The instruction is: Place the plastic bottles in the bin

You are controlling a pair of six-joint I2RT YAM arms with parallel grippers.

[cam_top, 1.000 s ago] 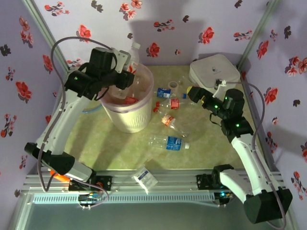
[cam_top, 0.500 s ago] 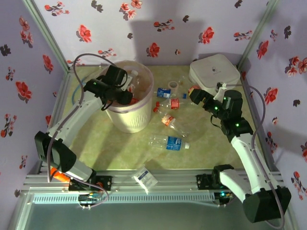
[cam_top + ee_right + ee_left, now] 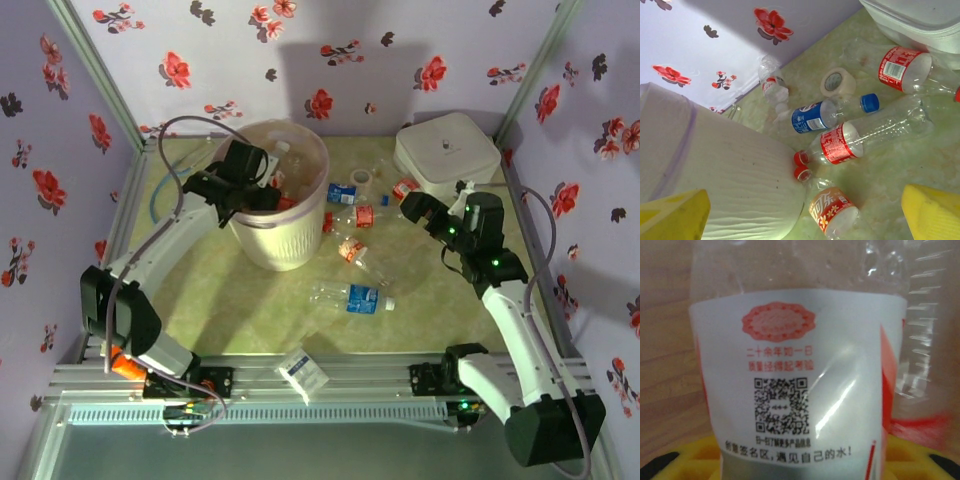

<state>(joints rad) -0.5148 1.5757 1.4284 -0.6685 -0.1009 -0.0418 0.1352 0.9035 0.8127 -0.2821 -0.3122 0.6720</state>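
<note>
— Yellow fingers [image 3: 675,215] of the right pincer [image 3: 410,204] stand wide apart, nothing between them?
— Yes. It hangs near the white box [image 3: 447,148] in the desk's far right corner, a red-labelled bottle [image 3: 900,67] just beside that box.
— And the left pincer [image 3: 265,183]?
— Down inside the bin [image 3: 285,245], toward the desk's far left corner. A white-labelled bottle [image 3: 795,385] with red print and a square code sits right up against its camera; I cannot tell whether it is gripped.
— The other bottles?
— Mid-desk, right of the bin: a blue-capped bottle [image 3: 810,116], then a red-banded bottle [image 3: 837,144] and an orange-labelled bottle [image 3: 832,209], those two with red caps close to the bin's wall, a tape roll [image 3: 836,81] beyond. A blue-labelled bottle [image 3: 355,297] lies nearer the front edge, a flat packet [image 3: 303,371] at that edge
</note>
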